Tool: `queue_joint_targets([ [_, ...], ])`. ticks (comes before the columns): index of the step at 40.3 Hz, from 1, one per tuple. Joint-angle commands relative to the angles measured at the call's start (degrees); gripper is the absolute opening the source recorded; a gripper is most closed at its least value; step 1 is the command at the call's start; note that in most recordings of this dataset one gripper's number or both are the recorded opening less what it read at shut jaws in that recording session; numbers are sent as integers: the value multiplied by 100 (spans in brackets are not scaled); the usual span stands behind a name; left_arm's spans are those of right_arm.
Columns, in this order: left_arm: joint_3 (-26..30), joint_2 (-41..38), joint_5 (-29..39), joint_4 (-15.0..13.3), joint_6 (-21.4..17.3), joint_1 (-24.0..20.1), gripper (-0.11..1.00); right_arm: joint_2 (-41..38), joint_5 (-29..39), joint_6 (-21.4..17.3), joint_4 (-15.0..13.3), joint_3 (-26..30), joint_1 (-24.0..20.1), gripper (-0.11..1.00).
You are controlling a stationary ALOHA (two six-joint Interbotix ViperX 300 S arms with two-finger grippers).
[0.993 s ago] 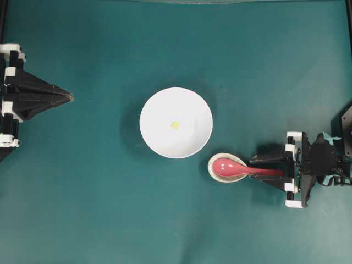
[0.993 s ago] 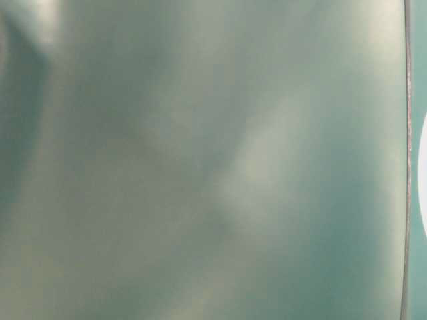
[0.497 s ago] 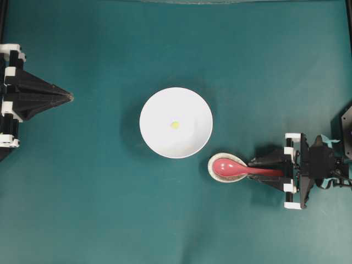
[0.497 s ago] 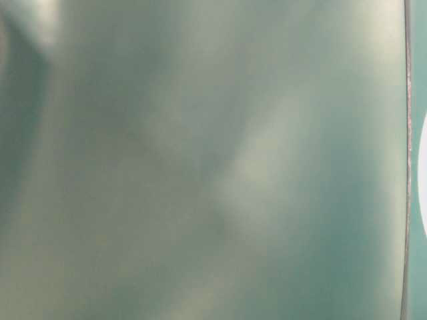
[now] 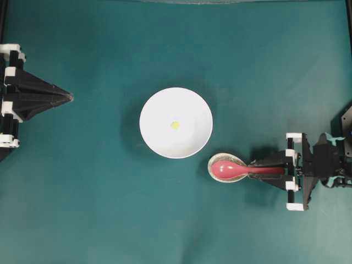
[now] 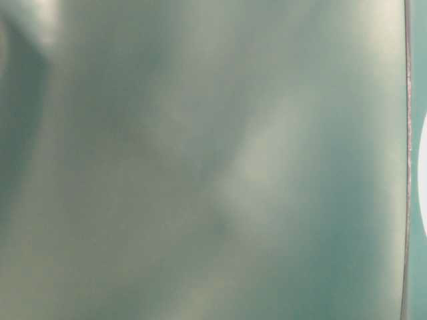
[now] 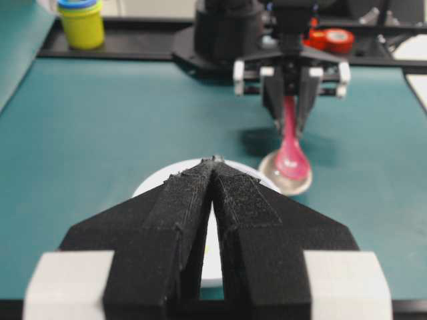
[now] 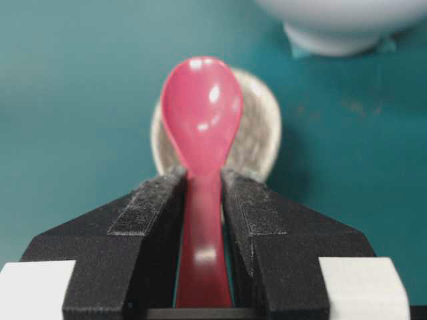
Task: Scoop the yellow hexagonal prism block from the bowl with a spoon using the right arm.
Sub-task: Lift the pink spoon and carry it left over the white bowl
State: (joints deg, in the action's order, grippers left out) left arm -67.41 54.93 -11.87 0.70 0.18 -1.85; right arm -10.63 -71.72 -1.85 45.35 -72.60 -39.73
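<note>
Green table mat [image 5: 99, 209] across the whole overhead frame, otherwise bare around the work area. White bowl [image 5: 159, 137] at centre; yellow hexagonal prism block [image 5: 174, 125] lying loose near its middle, tiny against the dish. Just lower right of the bowl, a small speckled dish [image 5: 212, 164] cradling the scoop of the red spoon [image 5: 231, 169], handle pointing toward the right edge. Right gripper [image 8: 203, 200] straddling that handle, fingers [image 8: 150, 220] pressed against both sides of it; firm clamp or not, cannot tell, spoon just starting to lift. Left gripper [image 7: 213, 167] parked at left edge, closed, holding nothing, well apart from everything. Risks, as judged: glossy, narrow handle likely to pivot or slip in the pads on lifting; speckled dish possibly dragged along or tipped; block small enough to skid ahead of the scoop. Bowl rim between spoon and block, needing a lift over it. Yellow jar [image 7: 81, 23] and tape roll [image 7: 337, 40] far off, upper edge of left wrist view. Table-level view blurred, useless.
</note>
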Motion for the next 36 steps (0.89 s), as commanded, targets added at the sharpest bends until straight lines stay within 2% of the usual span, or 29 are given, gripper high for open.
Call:
queue_joint_targets([
  [1,105,-44,-62,18,9,-18,5,448,35,114,-9,0,-26,24],
  [11,114,-44,-62,18,9,-18,5,1292,545,729,0,70,167,24],
  [23,114,-44,-44,18,62,-18,5,2285,1635,1424,0,343,1028,24],
  [30,114,-35,-35,18,62,-18,5,2812,2751,1898,0,668,1749,24],
  [36,123,-35,-62,18,-26,-18,5,3120,3990,2338,-26,1107,2355,24],
])
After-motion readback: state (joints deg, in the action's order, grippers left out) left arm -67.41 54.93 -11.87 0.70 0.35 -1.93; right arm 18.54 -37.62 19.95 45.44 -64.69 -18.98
